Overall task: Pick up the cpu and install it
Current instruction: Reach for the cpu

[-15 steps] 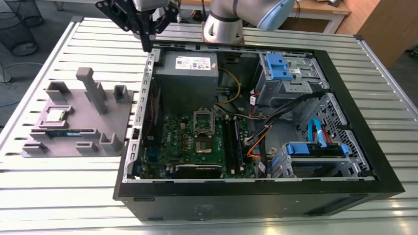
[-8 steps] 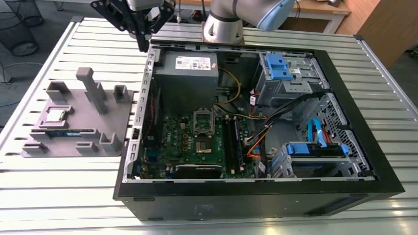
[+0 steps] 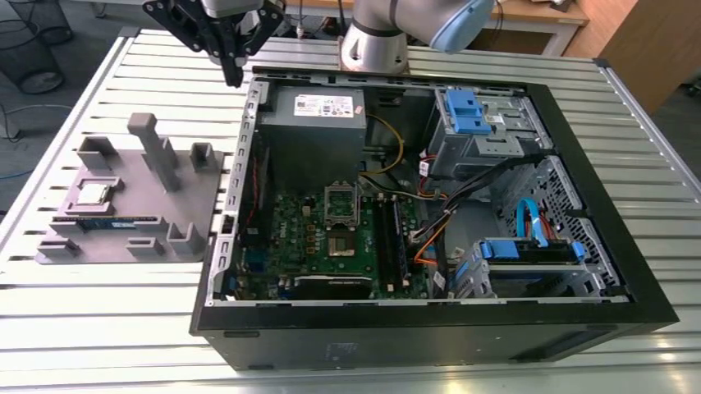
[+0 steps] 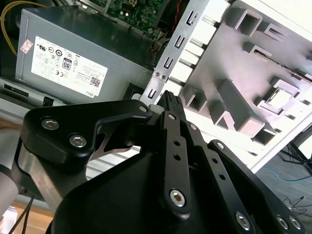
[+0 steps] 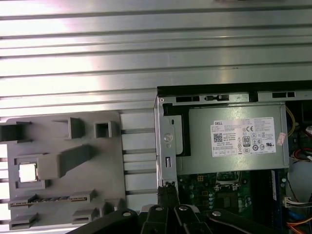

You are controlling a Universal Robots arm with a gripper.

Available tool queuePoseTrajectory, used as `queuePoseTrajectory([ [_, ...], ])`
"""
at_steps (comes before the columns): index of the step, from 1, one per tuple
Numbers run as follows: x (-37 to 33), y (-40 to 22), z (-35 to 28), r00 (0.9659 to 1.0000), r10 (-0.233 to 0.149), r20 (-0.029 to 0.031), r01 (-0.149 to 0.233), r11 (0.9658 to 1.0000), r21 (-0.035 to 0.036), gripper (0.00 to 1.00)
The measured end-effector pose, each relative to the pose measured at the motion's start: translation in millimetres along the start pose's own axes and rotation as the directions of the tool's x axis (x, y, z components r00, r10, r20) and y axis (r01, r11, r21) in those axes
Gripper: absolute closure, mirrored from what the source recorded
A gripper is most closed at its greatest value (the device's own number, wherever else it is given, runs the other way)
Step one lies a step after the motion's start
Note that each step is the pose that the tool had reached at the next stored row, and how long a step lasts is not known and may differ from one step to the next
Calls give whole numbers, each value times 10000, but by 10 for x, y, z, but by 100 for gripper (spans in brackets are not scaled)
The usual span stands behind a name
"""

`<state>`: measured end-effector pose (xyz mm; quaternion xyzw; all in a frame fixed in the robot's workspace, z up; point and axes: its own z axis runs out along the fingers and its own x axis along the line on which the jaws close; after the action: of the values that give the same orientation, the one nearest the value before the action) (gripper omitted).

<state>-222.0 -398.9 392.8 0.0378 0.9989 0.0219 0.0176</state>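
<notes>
While the hand [image 3: 233,80] hangs closed and empty, the square silvery cpu [image 3: 91,194] lies in the tray [image 3: 144,202].

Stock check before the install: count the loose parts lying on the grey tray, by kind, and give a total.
Small flat square silver-topped cpu chip: 1
Long thin blue-green memory stick: 1
Total: 2, both lying in recesses of the grey plastic tray.
</notes>
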Motion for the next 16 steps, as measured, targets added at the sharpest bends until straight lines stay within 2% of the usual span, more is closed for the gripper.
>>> queuePoseTrajectory([
  [16,132,-10,-5,10000,-2,26,2,10000,-2,89],
])
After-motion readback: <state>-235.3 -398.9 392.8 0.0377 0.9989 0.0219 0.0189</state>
